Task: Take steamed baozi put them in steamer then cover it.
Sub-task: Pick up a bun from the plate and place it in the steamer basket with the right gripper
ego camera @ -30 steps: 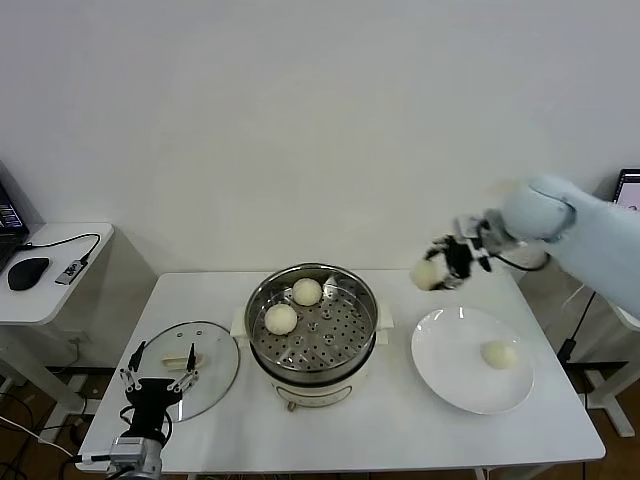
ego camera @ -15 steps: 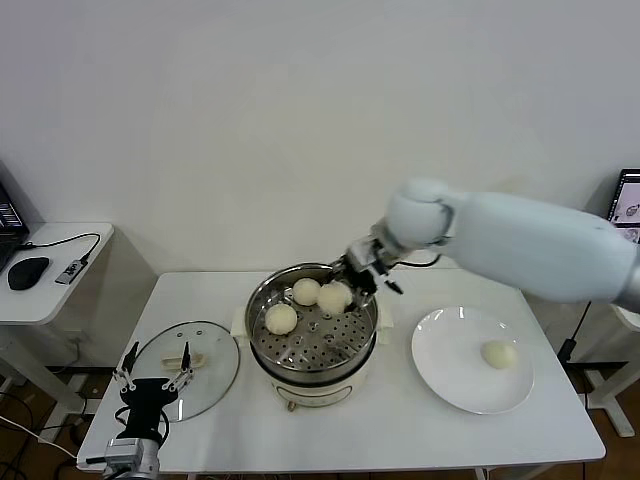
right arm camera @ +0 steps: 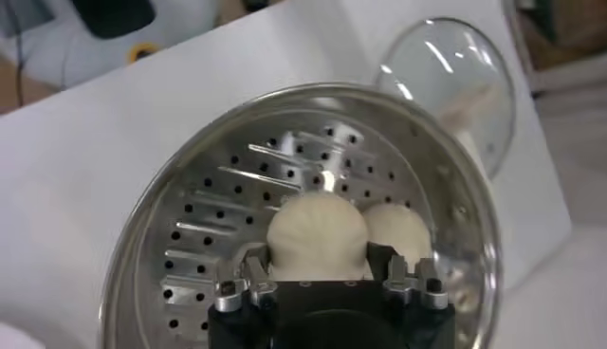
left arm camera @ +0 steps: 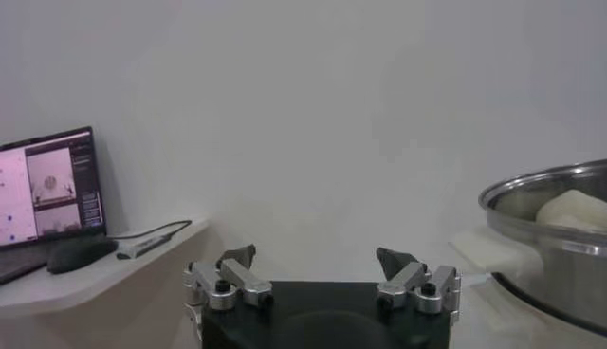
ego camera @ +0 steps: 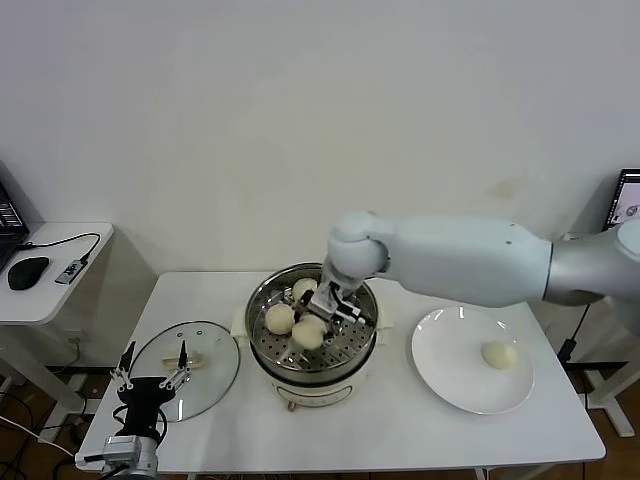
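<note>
The steamer [ego camera: 352,372] stands mid-table with two baozi inside, one [ego camera: 279,317] at its left and one [ego camera: 303,288] at the back. My right gripper [ego camera: 314,326] reaches into the pot, shut on a third baozi [ego camera: 307,336] held low over the perforated tray [right arm camera: 218,237]. In the right wrist view the held baozi [right arm camera: 317,230] fills the jaws, with another baozi [right arm camera: 402,230] beside it. A fourth baozi [ego camera: 498,353] lies on the white plate [ego camera: 445,375]. The glass cover [ego camera: 205,372] lies flat left of the steamer. My left gripper [ego camera: 150,384] is open and empty at the cover's near edge.
A side table with a mouse [ego camera: 27,272] and cables stands at the far left, beside the laptop [left arm camera: 47,185]. The steamer's rim [left arm camera: 545,186] and a baozi [left arm camera: 575,208] show in the left wrist view. The right arm [ego camera: 460,258] spans the table's back right.
My right gripper has carried the baozi from the plate side over the steamer's back rim and down toward the front middle of the tray. The left gripper has barely shifted.
</note>
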Tool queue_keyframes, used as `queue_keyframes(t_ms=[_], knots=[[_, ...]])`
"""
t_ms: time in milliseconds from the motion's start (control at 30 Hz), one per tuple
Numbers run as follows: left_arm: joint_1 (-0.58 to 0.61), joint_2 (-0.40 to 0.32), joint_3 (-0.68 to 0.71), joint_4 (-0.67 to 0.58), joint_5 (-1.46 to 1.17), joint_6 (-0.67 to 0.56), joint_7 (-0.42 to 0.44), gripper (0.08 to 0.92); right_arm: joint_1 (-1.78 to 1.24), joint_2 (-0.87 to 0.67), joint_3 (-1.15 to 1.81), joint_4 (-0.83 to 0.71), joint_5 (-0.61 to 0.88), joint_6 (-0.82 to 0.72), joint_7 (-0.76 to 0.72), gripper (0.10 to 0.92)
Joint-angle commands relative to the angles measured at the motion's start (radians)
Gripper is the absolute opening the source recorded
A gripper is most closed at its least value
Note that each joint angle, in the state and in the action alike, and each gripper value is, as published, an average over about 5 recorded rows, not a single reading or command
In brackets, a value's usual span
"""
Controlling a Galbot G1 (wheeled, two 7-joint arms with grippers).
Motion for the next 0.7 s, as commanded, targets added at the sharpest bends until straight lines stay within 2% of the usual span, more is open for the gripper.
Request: queue_keyframes(t_ms=[33, 367, 567, 700], knots=[[-0.001, -0.001, 0.002, 0.002, 0.0, -0.001, -0.001, 0.823, -0.022, 0.038, -0.027, -0.006, -0.085, 0.08, 0.001, 0.628], [-0.001, -0.005, 0.003, 0.003, 0.002, -0.003, 0.0, 0.823, -0.019, 0.032, -0.019, -0.014, -0.078, 0.087, 0.017, 0.642], [-0.001, -0.002, 0.003, 0.001, 0.003, -0.003, 0.0, 0.823, 0.02, -0.006, 0.013, 0.002, -0.041, 0.073, 0.025, 0.779], [-0.001, 0.004, 0.005, -0.001, 0.003, -0.003, 0.002, 0.823, 0.059, -0.074, 0.057, 0.031, 0.066, 0.021, 0.011, 0.818]])
